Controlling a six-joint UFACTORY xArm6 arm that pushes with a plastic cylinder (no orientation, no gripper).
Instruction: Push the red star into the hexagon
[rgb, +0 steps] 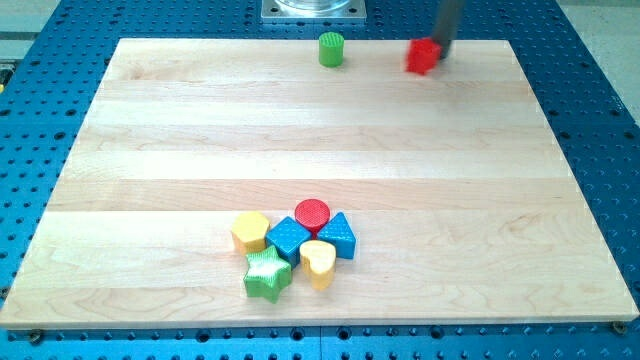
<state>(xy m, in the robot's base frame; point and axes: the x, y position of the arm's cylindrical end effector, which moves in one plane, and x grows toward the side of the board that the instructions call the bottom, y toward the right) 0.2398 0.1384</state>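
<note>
- You have no hand on this arm; it ends in a dark rod, so there is nothing to open, close or grip with.
- Your tip (437, 45) sits at the view's top right, right against the red block (422, 56), on that block's right and upper side.
- That red block is blurred, so you cannot make out its shape; it lies on the wooden worktop (320, 150) just inside the top edge.
- A green cylinder (331, 49) stands to the red block's left, near the same top edge and clearly apart from it.
- The other blocks are bunched together near the view's bottom, left of centre, well apart from your tip.
- In that bunch the yellow hexagon (250, 231) is on the left, with a blue cube (288, 239) touching its right side.
- A red cylinder (312, 215) stands at the top of the bunch, and a blue triangle (338, 236) sits at its right.
- A yellow heart (319, 262) lies below the blue pair, and a green star (267, 274) sits at the bottom, below the hexagon.
- The worktop rests on a blue perforated base (590, 60).
</note>
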